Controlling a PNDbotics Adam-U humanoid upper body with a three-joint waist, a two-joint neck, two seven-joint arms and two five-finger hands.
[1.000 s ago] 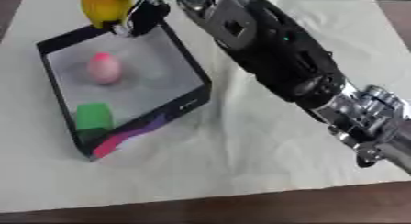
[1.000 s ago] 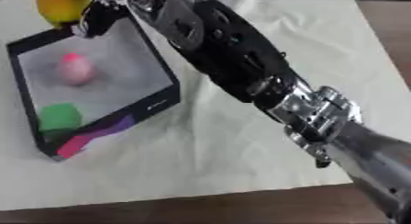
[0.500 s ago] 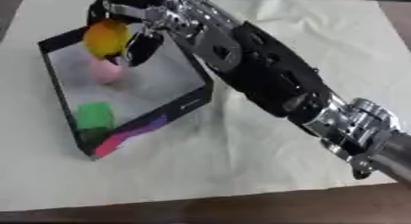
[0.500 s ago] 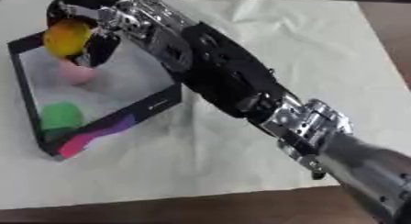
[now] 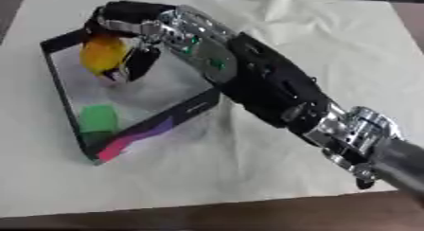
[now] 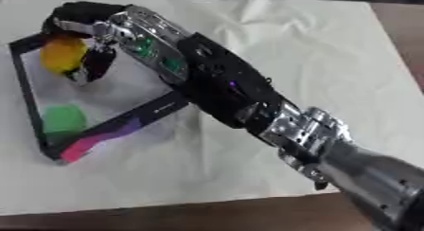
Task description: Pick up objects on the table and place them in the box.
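The right hand (image 5: 124, 33) reaches over the black-walled box (image 5: 51, 59) from the lower right, its fingers curled round a yellow-orange fruit-like object (image 5: 103, 55); that object hangs above the box's white floor, near the far left wall; a green block (image 5: 99, 119) lies in the box's near corner; a trace of pink shows just under the held object, too hidden to make out; the box sits on a cream cloth (image 5: 331, 50) spread over the worktop.
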